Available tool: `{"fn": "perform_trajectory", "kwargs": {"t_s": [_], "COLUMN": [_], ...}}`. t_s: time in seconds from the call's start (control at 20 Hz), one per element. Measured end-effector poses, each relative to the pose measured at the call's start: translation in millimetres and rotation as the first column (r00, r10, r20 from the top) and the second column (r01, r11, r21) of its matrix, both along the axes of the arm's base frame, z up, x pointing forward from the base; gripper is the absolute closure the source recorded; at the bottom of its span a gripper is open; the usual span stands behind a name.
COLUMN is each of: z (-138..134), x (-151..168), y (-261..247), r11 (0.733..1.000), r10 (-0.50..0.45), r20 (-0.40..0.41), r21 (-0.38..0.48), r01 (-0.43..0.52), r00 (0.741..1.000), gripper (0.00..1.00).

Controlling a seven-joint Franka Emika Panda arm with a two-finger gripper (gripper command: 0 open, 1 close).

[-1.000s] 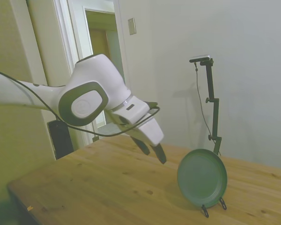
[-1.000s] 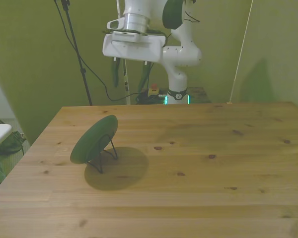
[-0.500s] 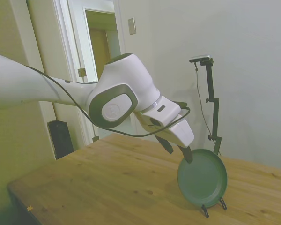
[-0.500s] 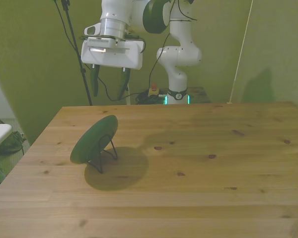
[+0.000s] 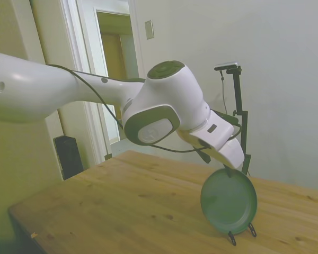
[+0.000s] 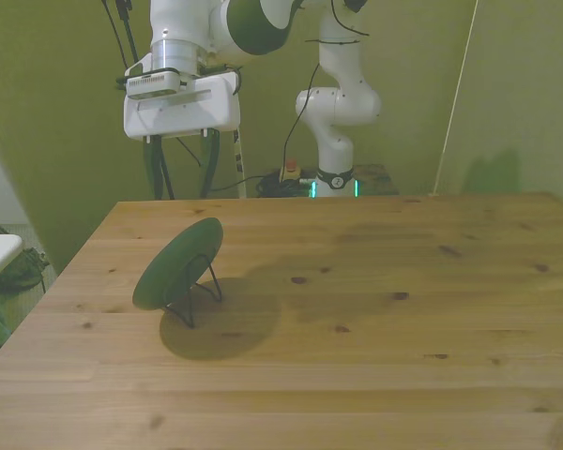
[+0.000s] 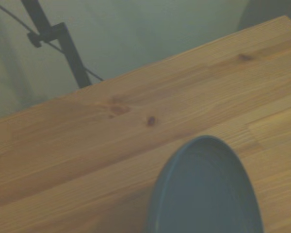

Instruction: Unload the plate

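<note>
1. The gripper (image 6: 179, 171) has swung across over the last second. A second ago it hung near the middle of the table's far edge; now it sits toward the front view's left, at about 12 o'clock from the plate (image 6: 177, 264) and well above it. Its two dark fingers hang down spread apart, with nothing between them.

2. In the side view the hand has come from 10 o'clock of the plate to right over its upper rim, and the gripper (image 5: 237, 165) now overlaps the rim at about 12 o'clock. Whether it touches cannot be told there; the front view shows clear air between them.

3. The plate has not shifted. It leans tilted in the thin black wire stand (image 6: 199, 291) on the wooden table (image 6: 375, 319), near the table's edge on the front view's left.

4. The wrist view now catches the plate's (image 7: 206, 189) rim and hollow from above, which fits a gripper lined up over it.

5. My reading: the approach is nearly done and the grasp not yet begun. What remains is a descent onto the top rim, a pinch, then a lift clear of the stand.
</note>
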State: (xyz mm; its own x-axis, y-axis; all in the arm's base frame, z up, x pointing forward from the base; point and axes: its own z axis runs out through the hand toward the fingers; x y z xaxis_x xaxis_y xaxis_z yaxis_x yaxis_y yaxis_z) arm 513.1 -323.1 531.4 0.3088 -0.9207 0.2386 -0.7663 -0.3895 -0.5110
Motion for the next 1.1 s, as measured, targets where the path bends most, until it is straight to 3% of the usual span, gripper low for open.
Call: {"fn": "perform_trajectory", "kwargs": {"t_s": [0.3, 0.6, 1.05, 1.1], "z": [-3.3, -19.3, -36.8, -36.3], "x": [19.5, 31.3, 67.5, 68.0], "y": [-1.9, -25.3, -15.8, -13.9], "r11": [0.986, 0.981, 0.967, 0.962], "r10": [0.064, 0.068, 0.086, 0.094], "r20": [-0.042, -0.084, -0.101, -0.094], "r21": [0.156, 0.189, 0.247, 0.265], "r01": [-0.057, -0.051, -0.059, -0.066], "r00": [0.997, 0.994, 0.991, 0.991], "gripper": [0.00, 0.00, 0.00, 1.00]}}
